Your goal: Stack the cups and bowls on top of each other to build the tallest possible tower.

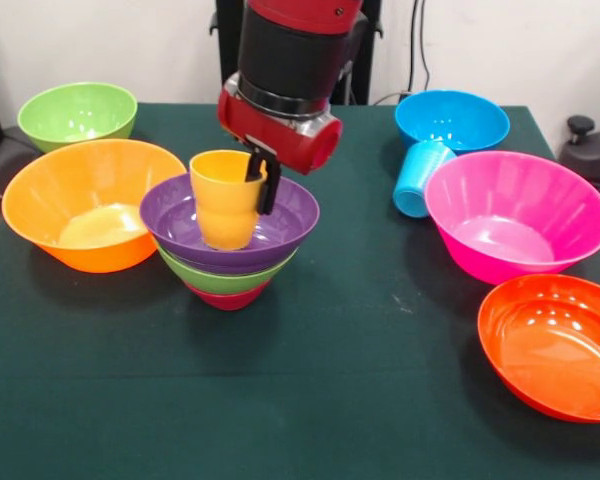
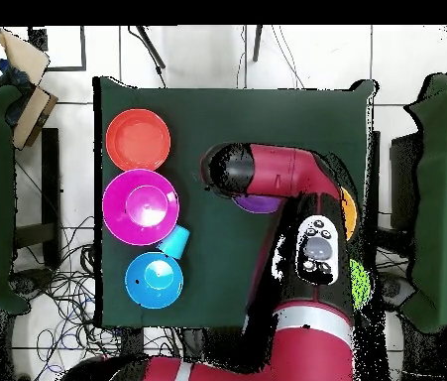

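The tower stands left of the table's middle: a small crimson bowl [image 1: 228, 297] at the bottom, a green bowl [image 1: 223, 279] in it, a purple bowl [image 1: 290, 215] on top. The yellow-orange cup [image 1: 223, 203] stands upright in the purple bowl. My gripper [image 1: 261, 188] comes down from above, with its black fingers [image 1: 270, 185] astride the cup's right rim and closed on the wall. The light blue cup [image 1: 420, 178] lies on its side between the blue bowl [image 1: 451, 119] and the pink bowl [image 1: 517, 213]. In the overhead view the arm hides most of the tower; only a part of the purple bowl [image 2: 257, 204] shows.
A large orange bowl [image 1: 92, 203] sits just left of the tower and a second green bowl [image 1: 77, 112] behind it. A red-orange bowl [image 1: 555, 345] sits at the near right. In the overhead view the red-orange [image 2: 138, 139], pink [image 2: 141, 206] and blue [image 2: 154, 278] bowls line the left side.
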You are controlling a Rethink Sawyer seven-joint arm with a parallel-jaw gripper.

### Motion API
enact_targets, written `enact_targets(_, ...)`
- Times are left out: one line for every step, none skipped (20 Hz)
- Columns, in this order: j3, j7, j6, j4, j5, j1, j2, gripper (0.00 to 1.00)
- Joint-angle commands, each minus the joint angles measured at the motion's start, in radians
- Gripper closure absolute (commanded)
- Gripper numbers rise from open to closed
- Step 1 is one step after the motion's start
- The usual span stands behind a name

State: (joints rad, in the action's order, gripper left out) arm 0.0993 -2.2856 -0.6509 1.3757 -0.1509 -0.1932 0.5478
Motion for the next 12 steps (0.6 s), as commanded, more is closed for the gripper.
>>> enact_targets(-0.067,0.063,-0.101,0.073,-0.003,-0.039,0.055,1.00)
enact_targets(-0.070,0.065,-0.100,0.075,-0.005,-0.042,0.056,1.00)
enact_targets(-0.073,0.067,-0.100,0.071,-0.006,-0.046,0.053,1.00)
enact_targets(-0.080,0.067,-0.095,0.077,-0.004,-0.049,0.052,1.00)
enact_targets(-0.085,0.069,-0.095,0.075,-0.004,-0.052,0.049,1.00)
enact_targets(-0.089,0.067,-0.085,0.089,-0.004,-0.053,0.052,1.00)
enact_targets(-0.092,0.067,-0.084,0.088,-0.005,-0.055,0.051,1.00)
enact_targets(-0.093,0.064,-0.080,0.098,-0.005,-0.054,0.055,1.00)
enact_targets(-0.095,0.062,-0.080,0.099,-0.005,-0.055,0.055,1.00)
enact_targets(-0.095,0.059,-0.081,0.104,-0.004,-0.054,0.060,1.00)
enact_targets(-0.096,0.055,-0.081,0.105,-0.002,-0.055,0.059,1.00)
enact_targets(-0.097,0.050,-0.077,0.109,-0.002,-0.053,0.060,1.00)
